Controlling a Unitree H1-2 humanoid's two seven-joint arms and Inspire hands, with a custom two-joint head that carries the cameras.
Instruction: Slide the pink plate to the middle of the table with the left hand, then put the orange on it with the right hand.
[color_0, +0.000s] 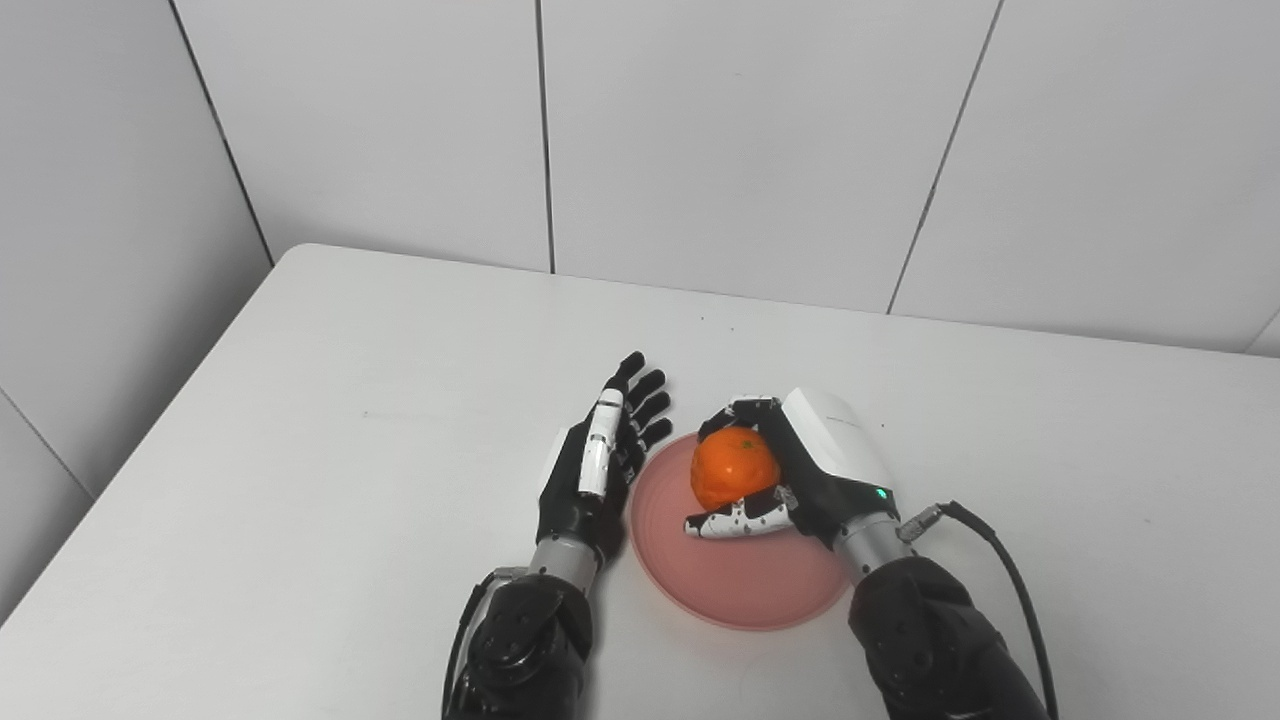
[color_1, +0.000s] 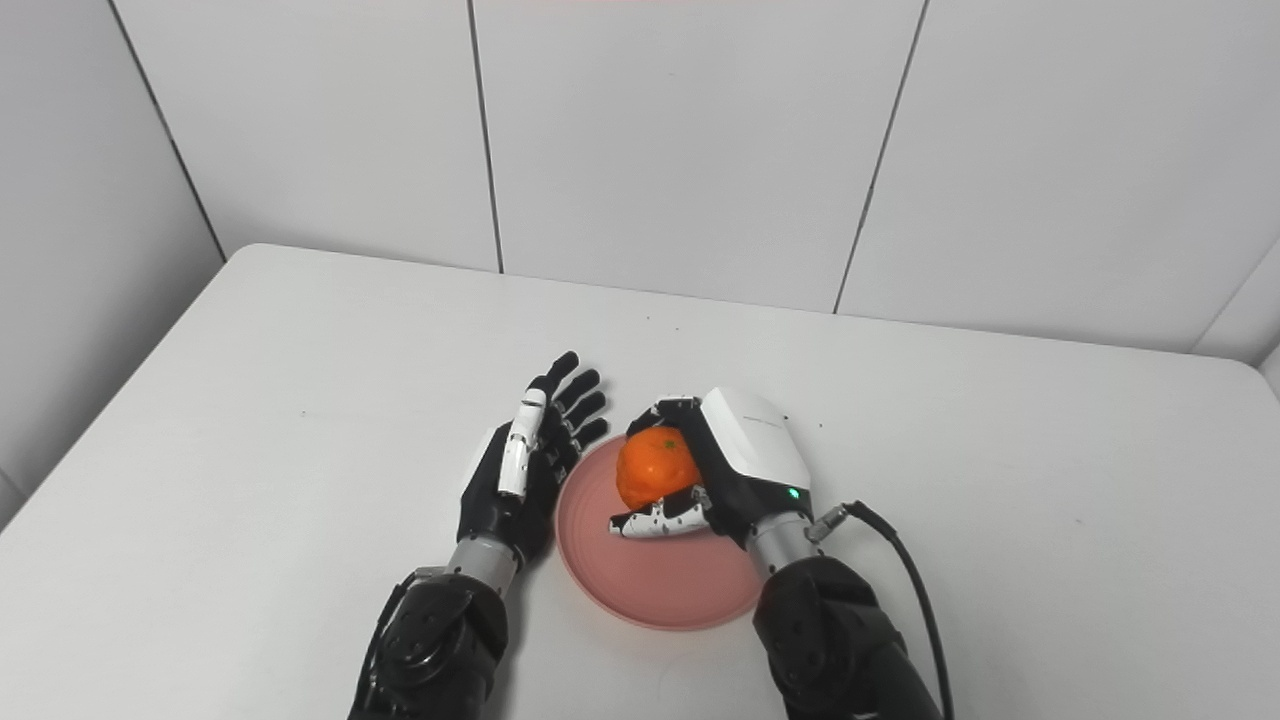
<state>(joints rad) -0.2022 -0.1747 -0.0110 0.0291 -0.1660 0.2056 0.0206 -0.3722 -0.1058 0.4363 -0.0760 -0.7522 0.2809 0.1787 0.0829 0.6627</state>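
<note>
Both forearms are glossy black with rounded shells, each joined to its hand by a short silver metal cuff. The left hand (color_0: 595, 470) is black with one white finger segment. The right hand (color_0: 800, 470) carries a white back plate, a small green light beside the cuff, and a black cable (color_0: 1010, 580) plugged in there.

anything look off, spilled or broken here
Nothing stands out. The pink plate lies flat and whole on the white table. The right robot hand holds the intact orange over it, and the left robot hand is open beside the plate's rim. No spills.
</note>
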